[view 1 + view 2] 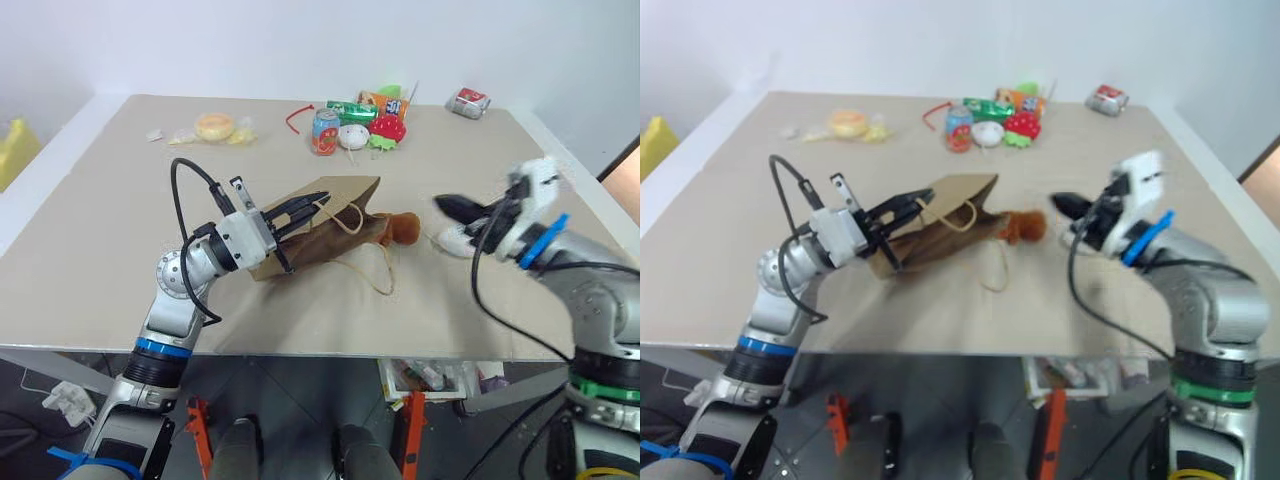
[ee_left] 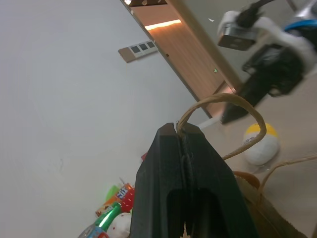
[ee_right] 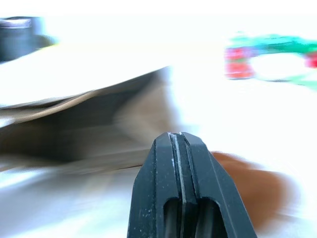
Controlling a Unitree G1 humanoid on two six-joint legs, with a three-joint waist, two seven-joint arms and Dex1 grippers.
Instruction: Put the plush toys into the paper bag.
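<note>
Crumpled kraft bag (image 1: 320, 225) on worktop (image 1: 120, 270), left tool (image 1: 318, 203) pinching its twisted handle (image 2: 223, 101), fuzzy brown toy (image 1: 403, 228) at bag mouth, right tool (image 1: 445, 205) pressed together, empty, just beside.

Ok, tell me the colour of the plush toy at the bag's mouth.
Brown plush toy, clearest in the left eye view.

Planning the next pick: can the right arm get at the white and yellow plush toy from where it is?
Probably yes. The white and yellow plush toy lies on open table just beside the right pincer, away from the paper bag, but that pincer is shut and must open first.
</note>
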